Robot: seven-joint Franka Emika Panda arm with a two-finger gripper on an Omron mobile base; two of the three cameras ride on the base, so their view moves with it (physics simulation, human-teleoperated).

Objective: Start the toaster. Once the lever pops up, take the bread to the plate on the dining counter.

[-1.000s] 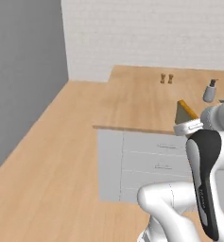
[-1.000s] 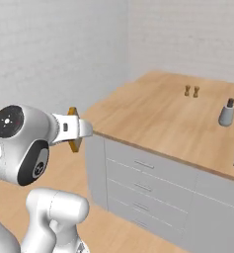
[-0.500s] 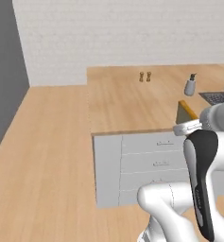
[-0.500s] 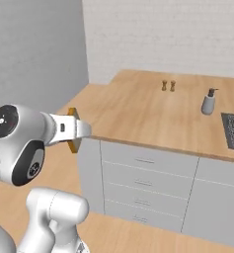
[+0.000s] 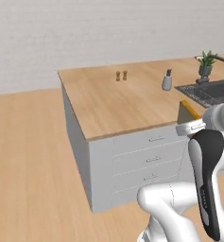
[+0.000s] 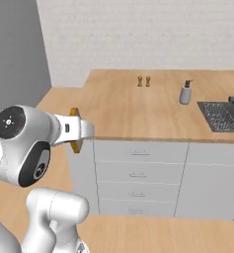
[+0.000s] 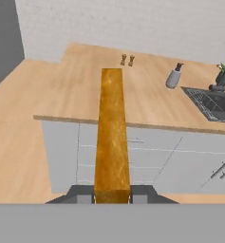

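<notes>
The bread (image 7: 112,133), a tan slice with an orange-brown crust, stands edge-on between my fingers in the hand view. My gripper (image 7: 112,193) is shut on its near end. In the left base view the bread (image 5: 188,110) sticks up from the gripper (image 5: 191,126) at the right, in front of the counter. From the right base camera the bread (image 6: 77,145) shows above and below the gripper (image 6: 82,129) at the left. The toaster and the plate are out of view. A wood-topped counter (image 5: 108,106) lies ahead; I cannot tell whether it is the dining counter.
The counter has grey-white drawers (image 6: 138,175) on its near side. On top stand two small shakers (image 5: 121,75), a soap dispenser (image 5: 167,80), a sink (image 6: 222,114) and a potted plant (image 5: 206,64). Bare wood floor (image 5: 33,165) stretches to the left.
The whole picture has shifted: the camera has swung, bringing more of the sink and the plant into view. The bread stays held in my gripper.
</notes>
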